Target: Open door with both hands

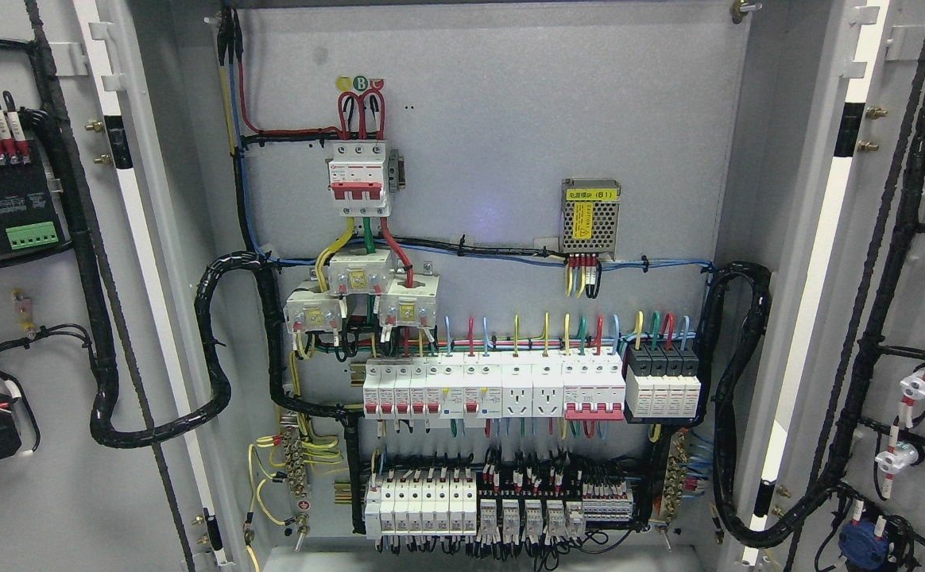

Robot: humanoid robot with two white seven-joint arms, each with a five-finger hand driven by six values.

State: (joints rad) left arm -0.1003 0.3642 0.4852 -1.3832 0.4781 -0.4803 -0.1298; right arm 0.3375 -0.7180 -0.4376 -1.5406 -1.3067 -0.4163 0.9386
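The left door (49, 318) and the right door (899, 318) stand nearest the camera, both swung fully open so that their inner faces show at the two edges of the head view. The left door carries a black terminal block (1, 199) with a green connector, a small black unit lower down, and a thick black wire harness (85, 262) that runs down its hinge side and loops across into the cabinet. The right door holds white and blue fittings on the backs of its panel parts, fed by a second black harness (876, 318) running down its length. Between the doors lies the grey back plate (510, 119) of the cabinet. High on it sits a red-and-white main breaker (359, 179), with three white current transformers just below. To the right is a small perforated power supply (590, 216) with a yellow label. A long row of white breakers (494, 389) spans the middle, ending in black-topped modules, and another row of breakers and relays (470, 504) sits near the bottom. Neither hand of the robot shows in the picture, so their state cannot be told.
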